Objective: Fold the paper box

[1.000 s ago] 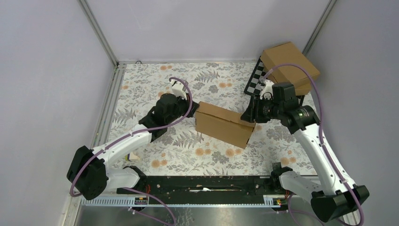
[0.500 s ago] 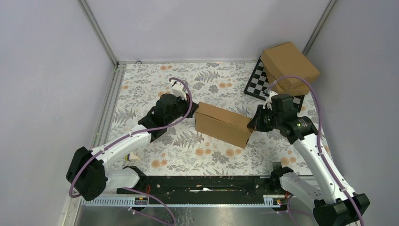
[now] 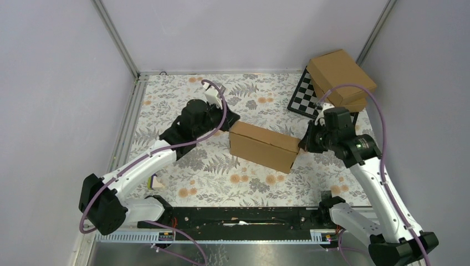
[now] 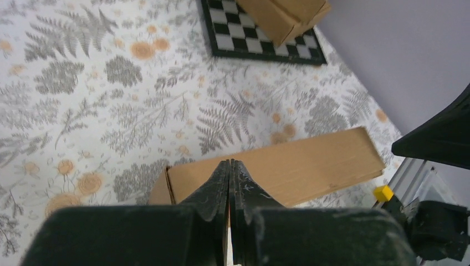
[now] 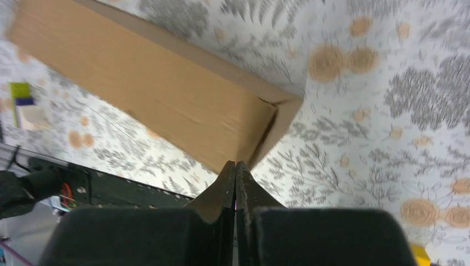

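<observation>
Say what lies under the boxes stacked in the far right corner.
A checkerboard sticks out from under the stacked boxes. Its far part is covered, so anything else beneath them is hidden.

The counter (image 3: 183, 105) is covered with a pale cloth printed with grey ferns and orange flowers. It is enclosed by a plain pale grey left wall (image 3: 55, 83), far wall (image 3: 244, 33) and right wall (image 3: 427, 72). A metal post (image 3: 115, 39) is noted at the far left corner and a second post (image 3: 377, 30) at the far right. A black rail (image 3: 238, 216) is fitted along the near edge. Lighting is even, and only soft shadows are cast.
</observation>
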Robot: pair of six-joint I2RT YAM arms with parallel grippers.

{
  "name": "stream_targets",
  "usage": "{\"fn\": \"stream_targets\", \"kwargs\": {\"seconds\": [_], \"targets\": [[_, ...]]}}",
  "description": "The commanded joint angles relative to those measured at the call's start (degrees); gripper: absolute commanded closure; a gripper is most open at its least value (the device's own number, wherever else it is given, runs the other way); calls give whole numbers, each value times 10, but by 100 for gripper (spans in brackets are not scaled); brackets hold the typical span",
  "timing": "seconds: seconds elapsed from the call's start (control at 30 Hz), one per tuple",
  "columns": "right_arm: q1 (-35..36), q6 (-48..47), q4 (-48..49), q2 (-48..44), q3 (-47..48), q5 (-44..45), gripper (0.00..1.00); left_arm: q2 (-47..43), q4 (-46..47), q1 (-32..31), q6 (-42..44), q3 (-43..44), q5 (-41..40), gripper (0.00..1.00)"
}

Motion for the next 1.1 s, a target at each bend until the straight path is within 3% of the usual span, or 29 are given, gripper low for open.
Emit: {"fn": "stream_targets", "kwargs": {"seconds": [0.0, 0.17, 0.4, 0.73, 0.9, 0.93, 0.97, 1.07], "targets": [[0, 1, 0, 11, -77, 2, 100, 27, -13, 8, -15, -46, 25, 98], [1, -4, -17, 16, -37, 29, 100, 37, -24, 16, -24, -66, 18, 99], [0, -11, -36, 26, 71, 2, 100, 11, -56, 16, -9, 2, 13, 99], [0, 16, 34, 43, -65, 28, 100, 23, -64, 17, -21, -41, -18, 99], [0, 6, 32, 40, -53, 40, 97, 26, -69, 18, -27, -54, -32, 99], [0, 1, 32, 35, -44, 40, 90, 19, -71, 18, -27, -53, -33, 99], [0, -10, 33, 30, -34, 31, 76, 9, -73, 18, -27, -52, -32, 99], [0, -82, 33, 28, -2, -58, 14, -23, -84, 18, -26, -49, -35, 99]]}}
